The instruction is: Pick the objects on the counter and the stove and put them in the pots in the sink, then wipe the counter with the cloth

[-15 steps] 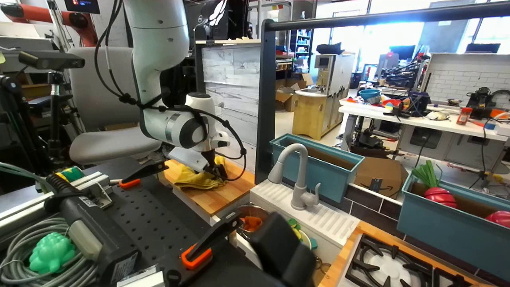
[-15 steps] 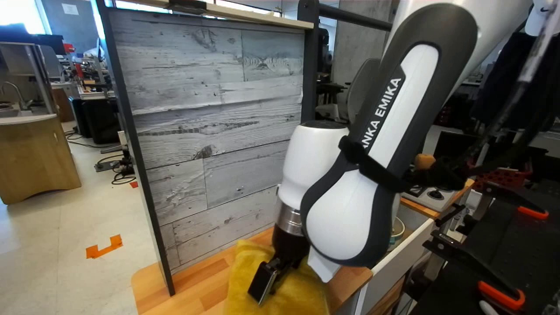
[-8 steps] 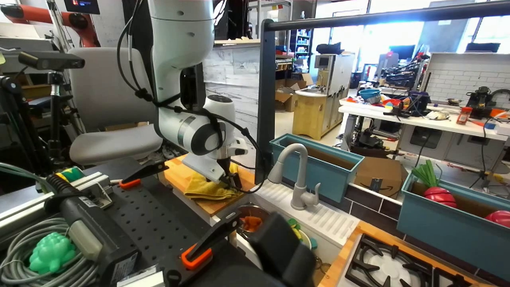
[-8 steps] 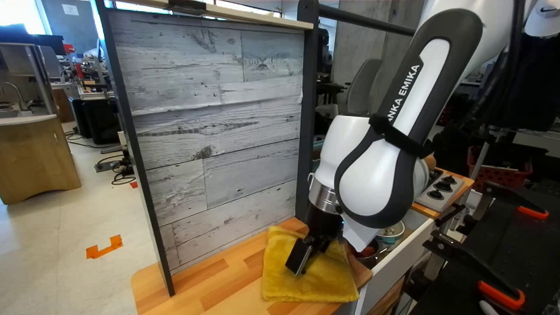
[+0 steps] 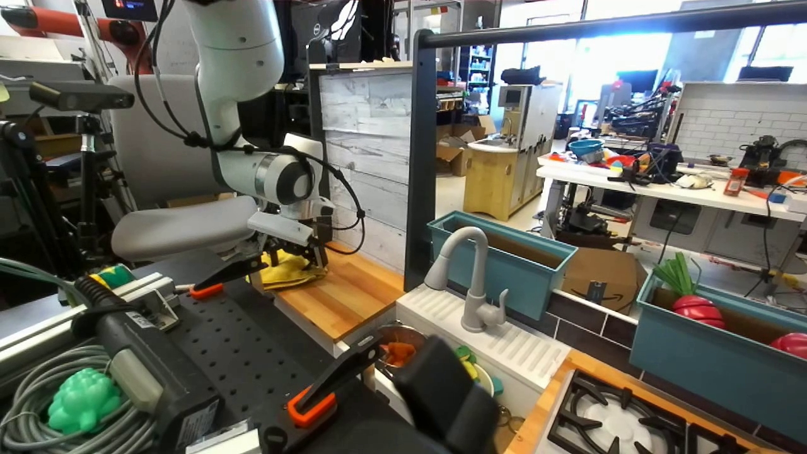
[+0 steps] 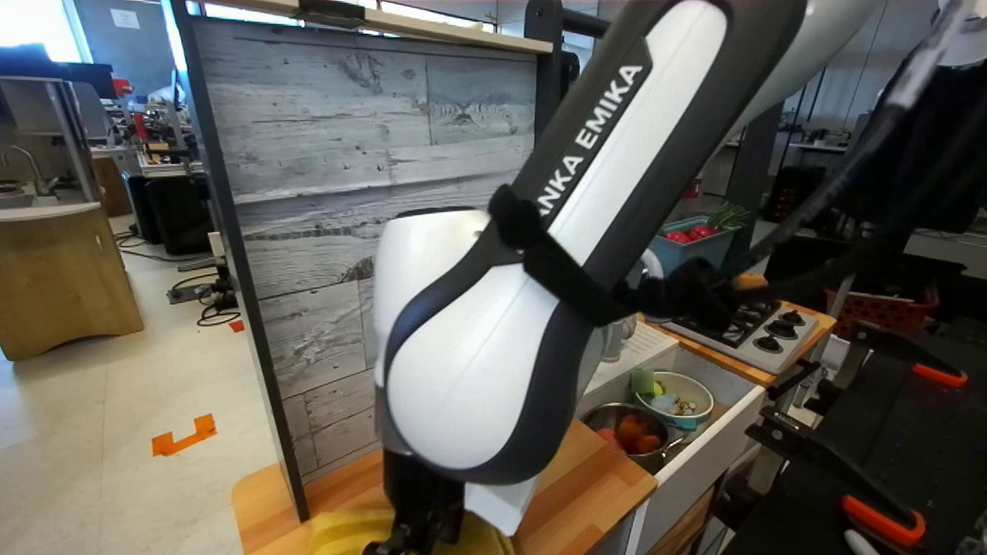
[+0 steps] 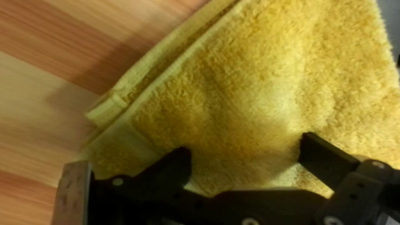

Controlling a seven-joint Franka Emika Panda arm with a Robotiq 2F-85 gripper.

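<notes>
Wrist view: the gripper (image 7: 245, 145) is spread, its fingers (image 7: 325, 161) standing well apart over the cloth (image 7: 256, 87), with no fold pinched between them. The tips appear to bear down on the cloth, which lies folded in layers on the counter (image 7: 47, 84).

In an exterior view, the cloth has shifted along the counter: half a second ago it lay near the faucet (image 5: 476, 284); it now lies at the end remote from it. The arm (image 5: 239, 69) has travelled with it. This indicates that wiping is in progress, the cloth being driven by downward pressure rather than by a grip. If pressure is lost, the cloth may lag; further outward travel may carry it over the edge. The counter surface is light-brown wood strip, backed by a grey wood-grain panel (image 5: 365, 139). A black perforated table (image 5: 252, 353) stands alongside. The room behind contains a white bench (image 5: 662, 190).

In an exterior view, the sink (image 6: 709, 451) holds a metal pot (image 6: 654, 462) with orange-red objects (image 6: 636, 434) inside and a white-and-teal bowl (image 6: 692, 420) beside it. Placement is therefore judged done, or nearly so. The arm masks much of the cloth here; finger spacing cannot be told from this angle.
</notes>
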